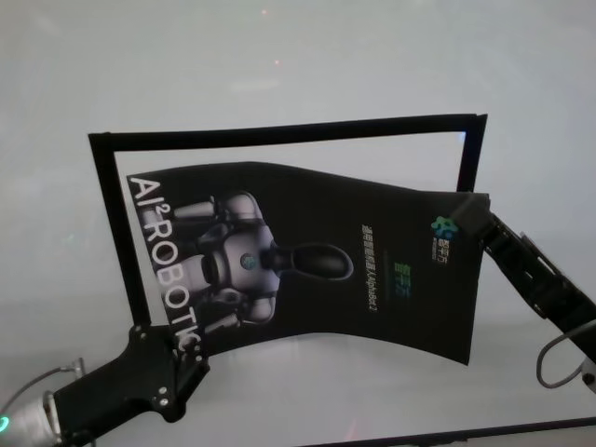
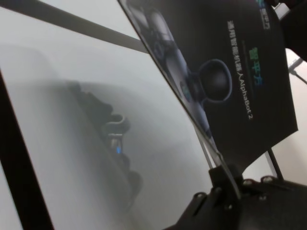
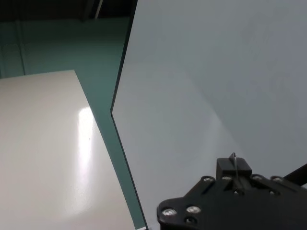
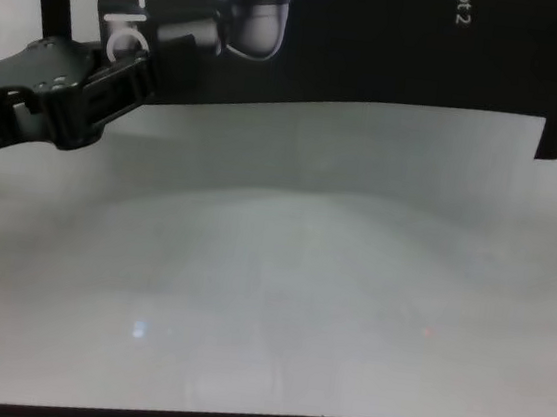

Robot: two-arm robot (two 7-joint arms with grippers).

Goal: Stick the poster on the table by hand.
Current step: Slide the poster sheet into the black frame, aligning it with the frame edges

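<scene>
Jaws of both grippers are pinching the poster (image 1: 307, 261); my left gripper (image 1: 182, 349) is holding its near-left corner, my right gripper (image 1: 468, 216) its far-right corner; I am suspending it, bowed, above the table (image 1: 279, 65), its right end over the right black strip; lowering flat comes next.

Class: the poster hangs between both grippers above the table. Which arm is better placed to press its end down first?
Probably the left: the left gripper pinches the poster at its near corner. The right gripper grips the far corner.
</scene>
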